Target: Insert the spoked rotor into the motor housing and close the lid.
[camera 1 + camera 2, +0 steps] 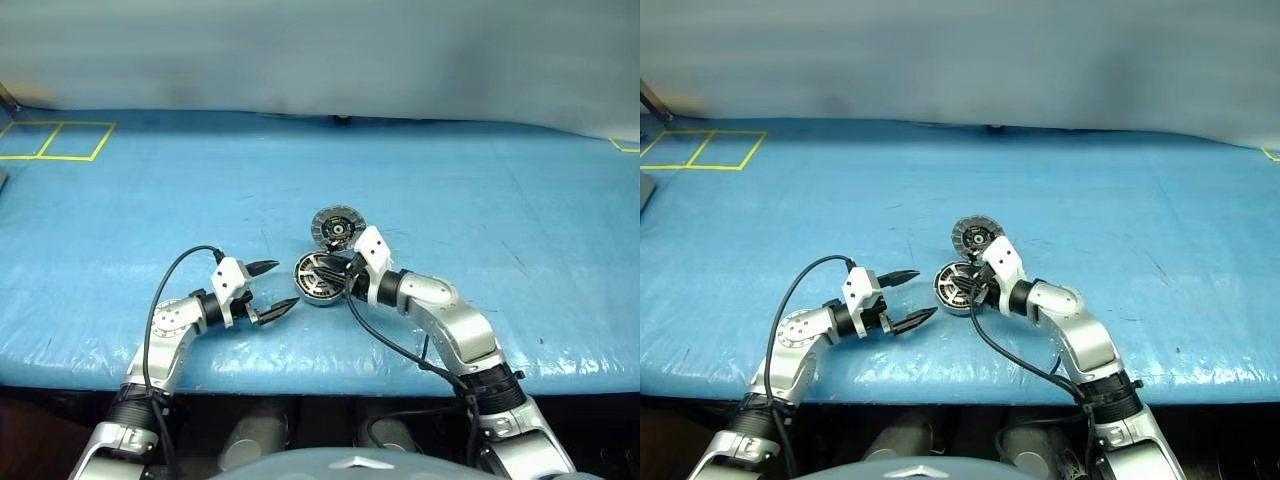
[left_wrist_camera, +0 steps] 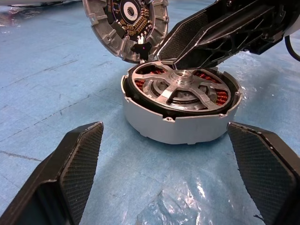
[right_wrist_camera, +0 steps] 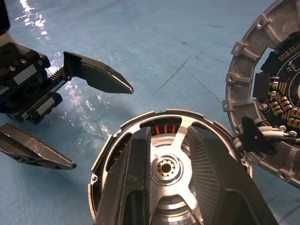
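Note:
The motor housing (image 1: 318, 280) stands on the blue table cover, its copper windings showing. In its open top lies the spoked rotor (image 2: 180, 89), with a dark rim and a silvery hub. My right gripper (image 3: 171, 131) reaches over it from the right; its fingers (image 3: 220, 178) are drawn in close on either side of one spoke. Just behind the housing the lid (image 1: 337, 228) leans tilted, its dark inner face (image 2: 126, 21) turned toward the housing. My left gripper (image 1: 284, 285) stays open a little to the left of the housing, level with it and not touching it.
The blue cover (image 1: 480, 200) spreads wide around the parts. Yellow tape squares (image 1: 55, 140) mark the far left corner, and another yellow mark (image 1: 625, 146) sits far right. The table's front edge (image 1: 330, 385) runs just below both arms.

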